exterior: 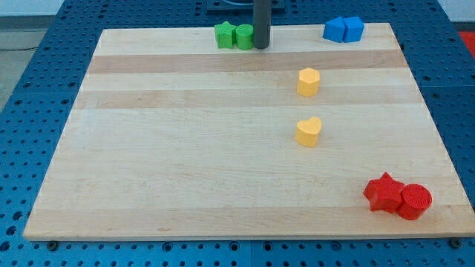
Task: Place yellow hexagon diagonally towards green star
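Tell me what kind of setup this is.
Probably a lab tabletop pushing rig: a wooden board on a blue perforated bench, small coloured blocks such as the yellow hexagon and green star, and my tip beside the green blocks.

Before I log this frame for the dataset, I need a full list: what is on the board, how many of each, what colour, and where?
green star: 1, green, top edge of the board, left of centre
green cylinder: 1, green, touching the star's right side
blue blocks: 2, blue, top right corner, pressed together; shapes unclear
yellow hexagon: 1, yellow, right of centre, upper part
yellow heart: 1, yellow, directly below the hexagon, apart from it
red star: 1, red, bottom right corner
red cylinder: 1, red, against the red star's right side
wooden board: 1, light wood, on a blue perforated table
my tip: 1, dark rod, just right of the green cylinder, far from the hexagon
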You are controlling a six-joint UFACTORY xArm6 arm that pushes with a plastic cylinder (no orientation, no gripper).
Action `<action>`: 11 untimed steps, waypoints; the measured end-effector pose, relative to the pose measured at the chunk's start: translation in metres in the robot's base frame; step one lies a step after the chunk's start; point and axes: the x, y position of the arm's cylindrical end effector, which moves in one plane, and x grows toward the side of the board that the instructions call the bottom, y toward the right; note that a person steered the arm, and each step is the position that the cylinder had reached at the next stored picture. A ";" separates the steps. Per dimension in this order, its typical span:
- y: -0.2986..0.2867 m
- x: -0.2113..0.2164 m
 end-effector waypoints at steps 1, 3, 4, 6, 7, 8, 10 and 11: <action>0.001 0.002; 0.096 0.034; 0.124 0.072; 0.070 0.115; 0.053 0.140; 0.049 0.163; -0.017 0.174; -0.062 0.174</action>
